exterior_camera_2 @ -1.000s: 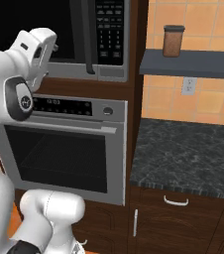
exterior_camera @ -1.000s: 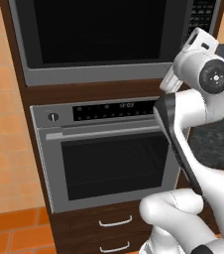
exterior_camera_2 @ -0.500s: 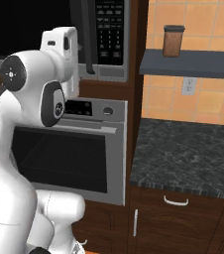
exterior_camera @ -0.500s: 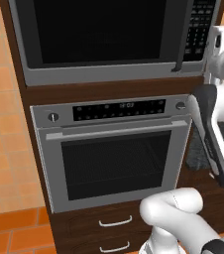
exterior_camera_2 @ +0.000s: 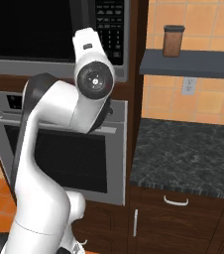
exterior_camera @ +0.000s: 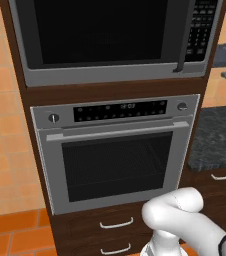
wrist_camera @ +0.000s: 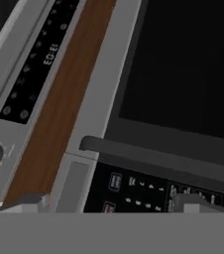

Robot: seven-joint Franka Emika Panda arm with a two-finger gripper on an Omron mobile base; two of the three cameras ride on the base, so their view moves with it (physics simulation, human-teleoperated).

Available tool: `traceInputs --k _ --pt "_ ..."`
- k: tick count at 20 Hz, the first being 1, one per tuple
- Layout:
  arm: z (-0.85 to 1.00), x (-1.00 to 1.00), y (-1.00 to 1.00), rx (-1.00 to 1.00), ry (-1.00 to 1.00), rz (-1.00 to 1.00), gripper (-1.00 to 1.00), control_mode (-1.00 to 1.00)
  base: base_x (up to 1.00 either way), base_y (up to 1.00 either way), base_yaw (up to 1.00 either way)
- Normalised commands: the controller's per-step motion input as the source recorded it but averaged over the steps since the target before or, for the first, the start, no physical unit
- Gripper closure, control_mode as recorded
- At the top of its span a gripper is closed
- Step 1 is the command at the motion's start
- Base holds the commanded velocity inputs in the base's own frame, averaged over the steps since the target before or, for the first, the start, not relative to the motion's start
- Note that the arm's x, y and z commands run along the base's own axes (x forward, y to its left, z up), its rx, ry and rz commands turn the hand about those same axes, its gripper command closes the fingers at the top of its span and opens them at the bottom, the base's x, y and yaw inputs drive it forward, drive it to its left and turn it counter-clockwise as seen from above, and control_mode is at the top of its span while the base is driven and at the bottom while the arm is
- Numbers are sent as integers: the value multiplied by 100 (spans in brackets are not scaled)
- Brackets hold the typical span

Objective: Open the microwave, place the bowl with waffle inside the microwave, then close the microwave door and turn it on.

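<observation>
The microwave [exterior_camera: 110, 75] is built in above a silver oven, and its black glass door [exterior_camera: 100, 35] is closed. A dark vertical handle strip [exterior_camera: 185, 35] runs beside the keypad [exterior_camera: 205, 25]. In the right base view my white arm [exterior_camera_2: 91, 74] rises in front of the microwave's keypad [exterior_camera_2: 109, 22]. The hand view is rolled. It looks closely at the door [wrist_camera: 183, 64], the handle strip [wrist_camera: 158, 156] and the keypad [wrist_camera: 139, 191]. My gripper [wrist_camera: 113, 203] is open with nothing between its fingertips [wrist_camera: 32, 201]. The bowl with waffle is out of view.
The silver oven [exterior_camera: 115, 155] with a round knob [exterior_camera: 182, 106] sits under the microwave, with drawers [exterior_camera: 116, 223] below it. To the right are a dark stone counter [exterior_camera_2: 183, 154], a shelf [exterior_camera_2: 193, 62] holding a brown jar [exterior_camera_2: 173, 40], and a wall outlet [exterior_camera_2: 187, 86].
The arm has swung to the right across the cabinet front. The hand has moved from in front of the microwave's door to in front of the keypad. The jaws have stayed open.
</observation>
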Motion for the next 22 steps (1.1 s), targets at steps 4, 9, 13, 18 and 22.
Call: traceInputs --k 4,9,13,18,22 --pt "2 -42 2 -14 -2 23 100 -100 0 0 0" --pt "0 -10 14 -10 0 5 100 -100 0 0 0" --pt "0 2 20 -6 0 0 100 -100 0 0 0" --pt "-1 13 14 0 0 0 100 -100 0 0 0" --pt "-7 34 0 0 0 0 100 -100 0 0 0"
